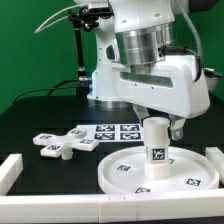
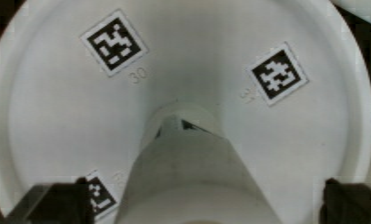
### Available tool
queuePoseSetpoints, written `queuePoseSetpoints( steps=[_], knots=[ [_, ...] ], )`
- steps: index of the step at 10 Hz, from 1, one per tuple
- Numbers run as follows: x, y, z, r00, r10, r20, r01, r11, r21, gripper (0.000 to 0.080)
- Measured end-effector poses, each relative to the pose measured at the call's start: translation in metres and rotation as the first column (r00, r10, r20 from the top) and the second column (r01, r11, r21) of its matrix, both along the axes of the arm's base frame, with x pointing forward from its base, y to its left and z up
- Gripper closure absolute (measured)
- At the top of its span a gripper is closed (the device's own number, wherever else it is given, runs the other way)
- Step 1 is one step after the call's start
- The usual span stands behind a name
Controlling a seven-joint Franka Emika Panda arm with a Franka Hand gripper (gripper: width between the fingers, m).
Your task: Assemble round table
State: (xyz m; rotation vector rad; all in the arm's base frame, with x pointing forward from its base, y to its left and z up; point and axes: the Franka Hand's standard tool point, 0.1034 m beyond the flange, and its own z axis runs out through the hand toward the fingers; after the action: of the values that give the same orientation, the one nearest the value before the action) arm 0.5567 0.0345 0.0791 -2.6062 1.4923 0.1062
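Smooth white plastic all over the round disc (image 1: 185,165), with a soft satin sheen up close rather than real gloss. Same matt-ish white plastic on the leg (image 1: 157,135) and the cross-shaped foot piece (image 1: 60,145). Printed black-and-white tags (image 2: 114,42) on them, looking like flat paper stickers. Glossy white shell on the arm (image 1: 170,80), with a grey band (image 1: 140,45) reading as brushed metal. Dull black worktop (image 1: 30,115), no shine at all, maybe cloth. Flat matt white for the marker board (image 1: 112,130). Dark matt fingers (image 2: 57,200), too blurred for any texture.
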Motion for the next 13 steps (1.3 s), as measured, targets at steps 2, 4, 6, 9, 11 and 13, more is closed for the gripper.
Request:
queuePoseSetpoints(
  steps=[2,4,6,9,11,13],
  knots=[
    [0.0000,0.0000,0.0000,0.988,0.155,0.024,-0.155,0.988,-0.003,0.0151],
    [-0.0002,0.0000,0.0005,0.936,0.349,0.043,-0.348,0.937,-0.014,0.0151],
    [0.0048,-0.0013,0.0049,0.814,0.577,0.062,-0.576,0.816,-0.041,0.0151],
    [0.0050,-0.0022,0.0064,0.630,0.772,0.084,-0.772,0.634,-0.048,0.0151],
    [0.0050,-0.0027,0.0063,0.522,0.848,0.096,-0.847,0.528,-0.061,0.0151],
    [0.0079,-0.0047,0.0059,0.297,0.950,0.093,-0.944,0.307,-0.120,0.0151]
  ],
)
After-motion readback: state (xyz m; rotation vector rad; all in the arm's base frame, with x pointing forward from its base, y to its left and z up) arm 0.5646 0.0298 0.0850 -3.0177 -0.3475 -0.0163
